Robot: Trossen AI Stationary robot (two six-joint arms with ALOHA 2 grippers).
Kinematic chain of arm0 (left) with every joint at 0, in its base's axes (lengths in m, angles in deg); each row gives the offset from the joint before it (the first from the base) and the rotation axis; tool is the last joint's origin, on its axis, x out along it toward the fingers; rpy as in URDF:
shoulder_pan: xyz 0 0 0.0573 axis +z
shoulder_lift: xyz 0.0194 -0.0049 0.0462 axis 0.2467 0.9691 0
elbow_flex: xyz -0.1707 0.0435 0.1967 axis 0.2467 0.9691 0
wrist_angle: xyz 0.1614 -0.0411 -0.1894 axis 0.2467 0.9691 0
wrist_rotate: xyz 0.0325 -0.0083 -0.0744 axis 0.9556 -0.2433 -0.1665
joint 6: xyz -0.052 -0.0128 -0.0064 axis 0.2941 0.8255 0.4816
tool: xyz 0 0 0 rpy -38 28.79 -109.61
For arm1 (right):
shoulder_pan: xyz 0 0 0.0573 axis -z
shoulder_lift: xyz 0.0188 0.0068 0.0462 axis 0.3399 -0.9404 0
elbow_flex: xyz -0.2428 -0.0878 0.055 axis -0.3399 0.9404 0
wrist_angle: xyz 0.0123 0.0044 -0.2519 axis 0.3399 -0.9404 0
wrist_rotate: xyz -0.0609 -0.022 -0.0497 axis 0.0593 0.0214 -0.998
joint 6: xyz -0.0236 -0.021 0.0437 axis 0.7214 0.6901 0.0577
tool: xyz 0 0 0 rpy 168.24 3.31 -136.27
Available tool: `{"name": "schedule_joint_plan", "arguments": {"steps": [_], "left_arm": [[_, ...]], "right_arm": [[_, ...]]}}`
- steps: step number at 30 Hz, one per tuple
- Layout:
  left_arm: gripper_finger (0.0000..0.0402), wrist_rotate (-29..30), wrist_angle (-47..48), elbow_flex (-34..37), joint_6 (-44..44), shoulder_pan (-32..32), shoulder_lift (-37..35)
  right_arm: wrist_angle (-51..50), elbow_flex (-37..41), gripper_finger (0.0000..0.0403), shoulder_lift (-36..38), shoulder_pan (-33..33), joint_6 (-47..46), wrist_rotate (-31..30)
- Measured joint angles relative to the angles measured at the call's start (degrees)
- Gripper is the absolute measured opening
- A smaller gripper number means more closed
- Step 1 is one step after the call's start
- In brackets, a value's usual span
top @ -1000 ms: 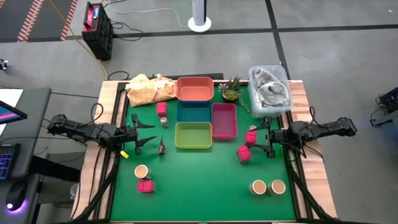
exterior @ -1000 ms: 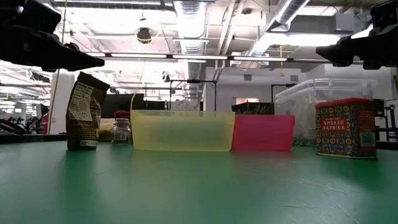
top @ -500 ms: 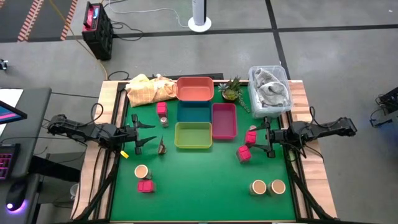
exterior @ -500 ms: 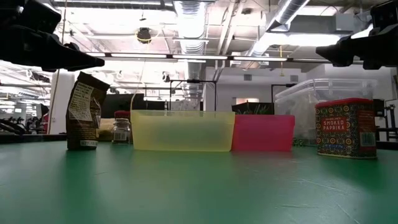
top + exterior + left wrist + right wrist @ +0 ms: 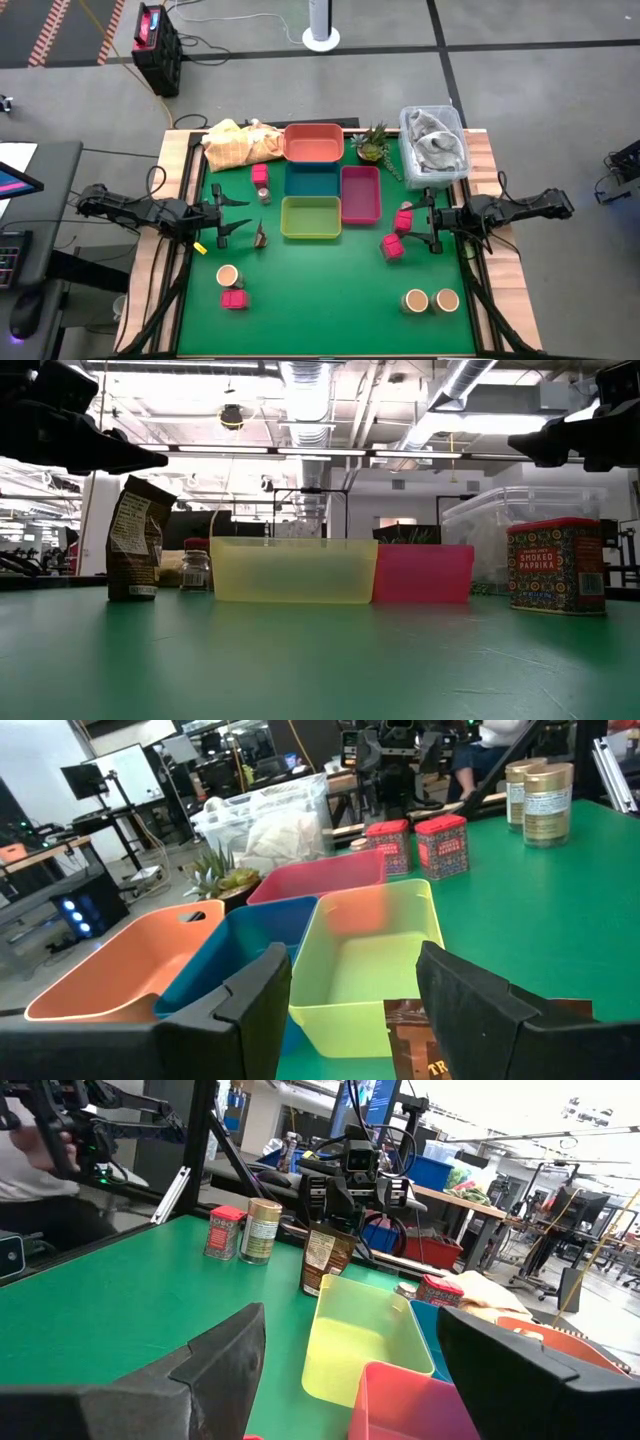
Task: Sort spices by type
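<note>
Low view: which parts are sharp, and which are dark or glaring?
Low view: the paprika tin and brown pouch read sharply; the yellow tray looks soft; the arms overhead are dark silhouettes against bright ceiling lights.

You can read one label only: "SMOKED PAPRIKA", white capitals on the patterned red tin (image 5: 556,567) near the table's right edge in the low view. The brown pouch (image 5: 134,540) near the left edge carries a white printed panel, too small for you to read.
</note>
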State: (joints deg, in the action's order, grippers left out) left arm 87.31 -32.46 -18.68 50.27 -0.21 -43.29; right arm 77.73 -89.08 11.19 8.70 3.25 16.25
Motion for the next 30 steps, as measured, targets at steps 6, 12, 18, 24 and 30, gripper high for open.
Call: {"name": "schedule_joint_plan", "arguments": {"steps": [6,12,18,24,30], "left_arm": [[0.0206,-0.99,-4.24,0.23,13.48,0.00,0.00],[0.0206,-0.99,-4.81,0.27,27.40,0.01,0.00],[0.0206,-0.94,-5.42,0.27,29.18,0.00,0.00],[0.0206,-0.90,-5.74,0.25,32.98,0.00,0.00],[0.0206,-0.88,-5.37,0.16,32.95,0.00,0.00]], "right_arm": [[0.01,0.01,0.0321,0.00,0.00,0.01,-0.01],[0.00,0.00,0.0321,0.01,0.01,0.02,0.01],[0.00,0.00,0.0321,0.00,0.01,0.00,0.01],[0.02,0.00,0.0321,0.00,-0.01,0.01,0.01],[0.00,0.02,0.0321,-0.01,-0.01,0.00,0.01]]}}
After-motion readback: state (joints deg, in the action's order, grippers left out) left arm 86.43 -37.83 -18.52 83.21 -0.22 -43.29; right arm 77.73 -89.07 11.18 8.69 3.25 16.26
